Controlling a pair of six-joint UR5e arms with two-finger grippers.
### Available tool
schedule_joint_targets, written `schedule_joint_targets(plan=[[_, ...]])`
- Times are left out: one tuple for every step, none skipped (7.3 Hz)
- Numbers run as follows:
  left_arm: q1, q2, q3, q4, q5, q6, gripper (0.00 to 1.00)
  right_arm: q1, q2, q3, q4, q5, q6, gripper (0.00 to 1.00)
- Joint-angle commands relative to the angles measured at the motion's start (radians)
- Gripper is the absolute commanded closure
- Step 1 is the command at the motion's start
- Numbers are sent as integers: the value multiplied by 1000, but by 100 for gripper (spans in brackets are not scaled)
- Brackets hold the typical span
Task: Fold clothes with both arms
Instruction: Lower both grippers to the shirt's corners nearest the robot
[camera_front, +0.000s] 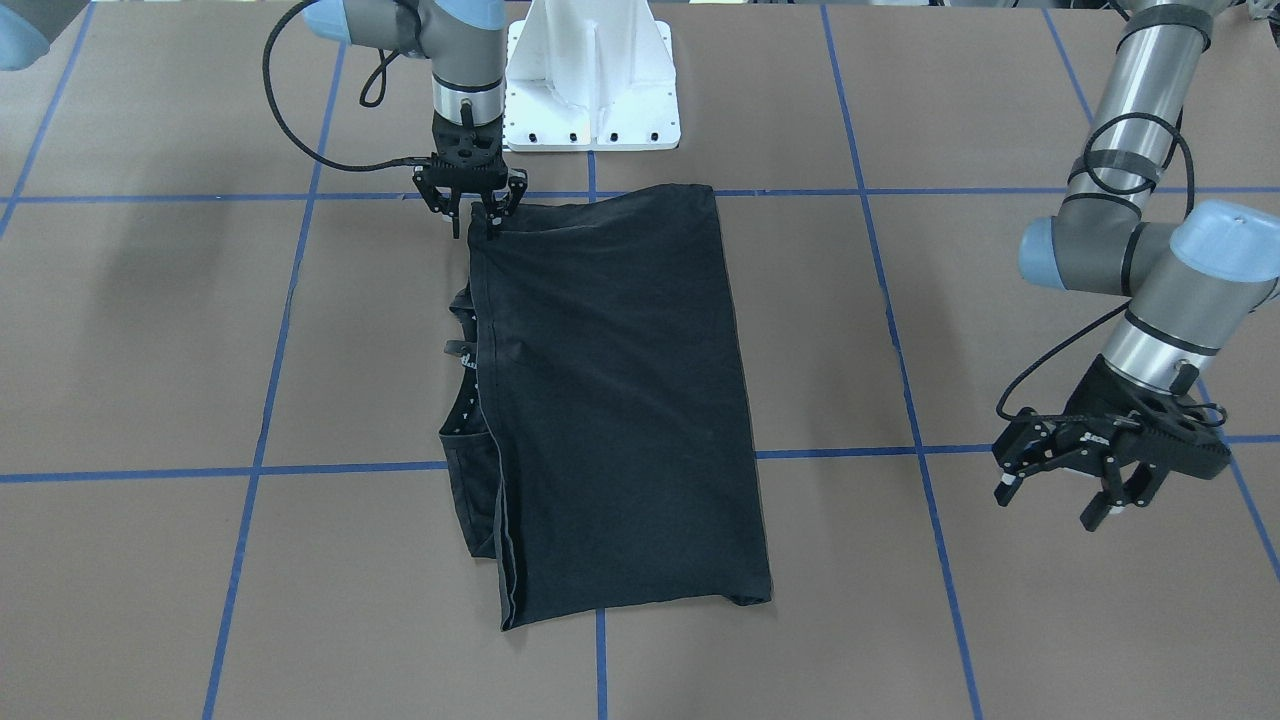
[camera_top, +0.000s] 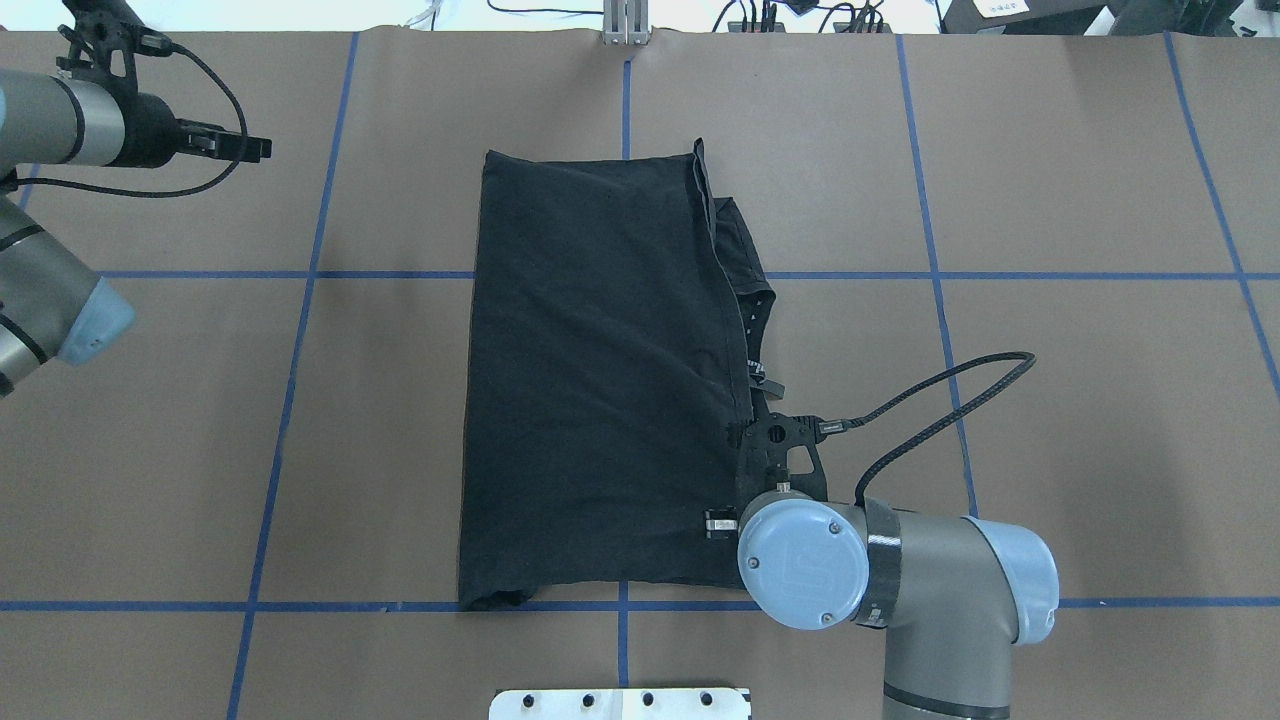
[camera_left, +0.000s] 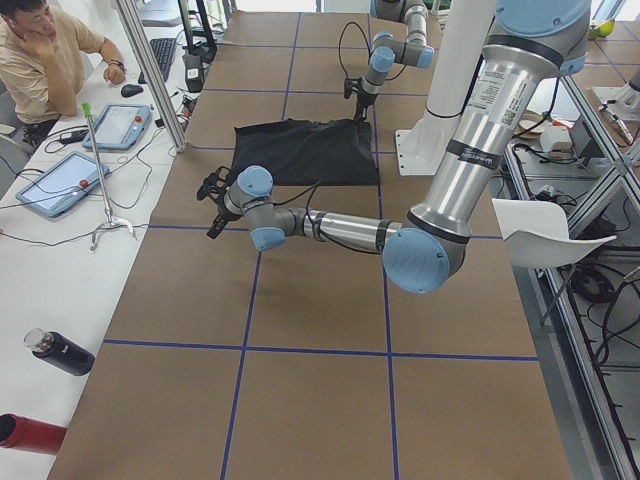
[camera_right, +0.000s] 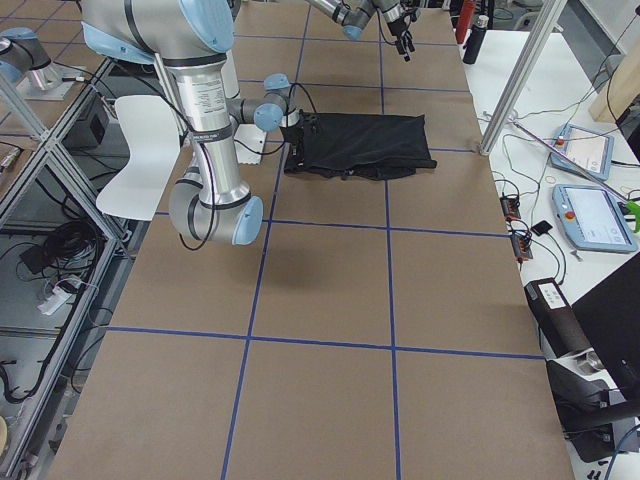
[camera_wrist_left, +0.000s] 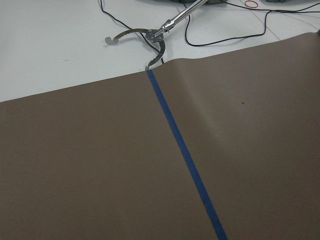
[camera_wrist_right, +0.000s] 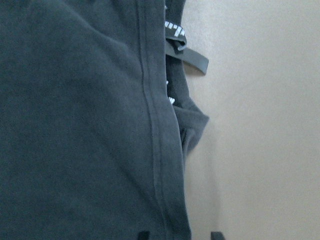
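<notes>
Brown paper gridded with blue tape lines (camera_front: 330, 468) covers the wide table (camera_front: 140, 330). At its centre lies the black short-sleeved T-shirt (camera_front: 620, 400), folded lengthwise into a long rectangle. A sleeve and the neck edge poke out from under the hemmed side on the robot's right. The black two-finger right gripper (camera_front: 473, 228) points straight down at that side's corner nearest the white pedestal base (camera_front: 590, 90). Its fingers are apart, one tip on cloth, the other over bare paper. The black two-finger left gripper (camera_front: 1050, 505) hangs well apart from the shirt, fingers spread.
</notes>
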Motion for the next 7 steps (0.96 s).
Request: schedule_joint_targets(plan=[[112, 4, -101, 15, 6, -177, 0, 104, 14, 72, 1, 67, -67, 0], [189, 34, -156, 16, 24, -264, 0, 158, 14, 90, 3, 124, -103, 0], [267, 70, -237, 22, 64, -352, 0, 185, 2, 107, 25, 144, -144, 0], [347, 85, -361, 116, 69, -436, 0, 195, -42, 110, 102, 161, -148, 0], [451, 85, -482, 269, 138, -527, 0, 196, -85, 112, 171, 172, -149, 0], [555, 84, -587, 414, 211, -584, 0, 201, -113, 116, 187, 176, -149, 0], [617, 85, -659, 513, 228, -653, 0, 203, -150, 139, 188, 178, -166, 0]])
